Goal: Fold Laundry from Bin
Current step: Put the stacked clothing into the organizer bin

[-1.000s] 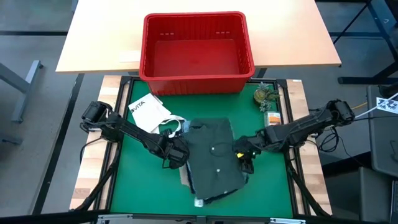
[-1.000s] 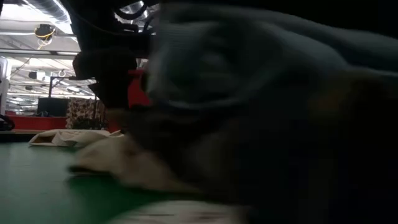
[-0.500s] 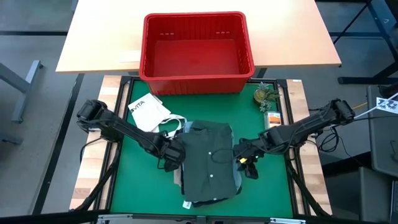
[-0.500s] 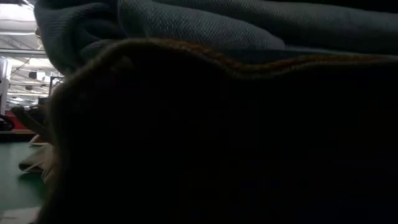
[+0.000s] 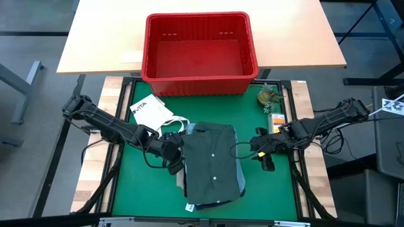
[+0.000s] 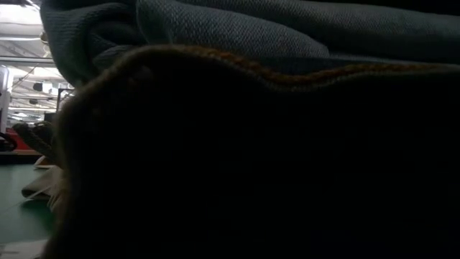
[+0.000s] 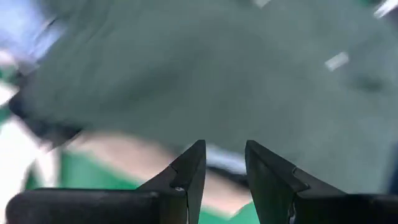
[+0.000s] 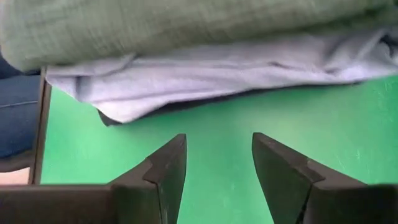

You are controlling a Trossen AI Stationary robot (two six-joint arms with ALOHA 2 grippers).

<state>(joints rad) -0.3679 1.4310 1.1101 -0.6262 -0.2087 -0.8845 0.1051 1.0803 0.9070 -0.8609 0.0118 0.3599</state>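
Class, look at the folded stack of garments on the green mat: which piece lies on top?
The dark olive-green piece with small buttons; the grey piece and the others only peek out beneath its edges.

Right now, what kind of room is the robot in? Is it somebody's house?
Probably not a house. It looks like a workshop or lab: the green work mat sits in a metal frame, a red bin stands on a plain wooden table, and a big hall with ceiling lights shows behind the folded clothes pile.

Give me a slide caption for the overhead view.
Both open grippers, left and right, flank the stacked laundry; the red bin sits empty.
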